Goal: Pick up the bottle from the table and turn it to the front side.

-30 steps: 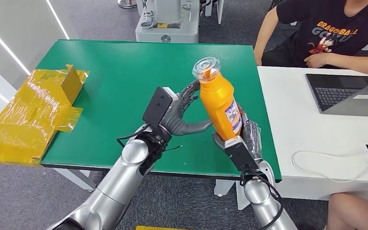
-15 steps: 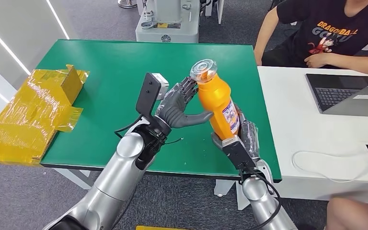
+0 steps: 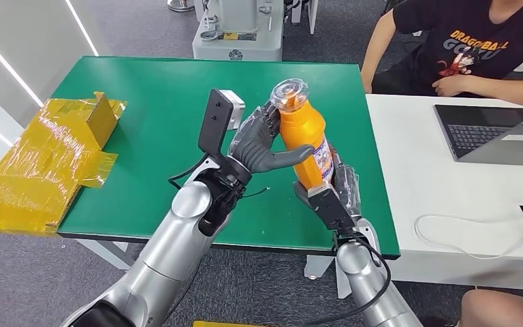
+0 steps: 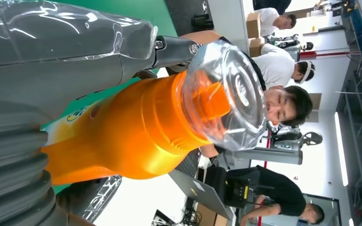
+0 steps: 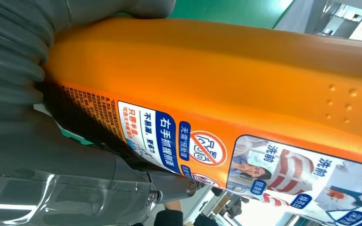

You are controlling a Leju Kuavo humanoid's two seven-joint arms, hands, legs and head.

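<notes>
I have the bottle lifted off the table, upright above its near right part. My right hand grips its base; my left hand is at its upper body, thumb across it. The pick-up is done. Its label faces right, so I judge the turn unfinished.

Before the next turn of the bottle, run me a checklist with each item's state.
1. Bottle lifted off the green table: ok.
2. Right hand holds the bottle's lower end: ok.
3. Left hand touches the bottle's upper body, thumb across it: ok.
4. Clear cap on top: ok.
5. Label faces front: not ok, it sits on the bottle's right side.
6. Left hand's grip firm enough to turn: cannot tell.
</notes>
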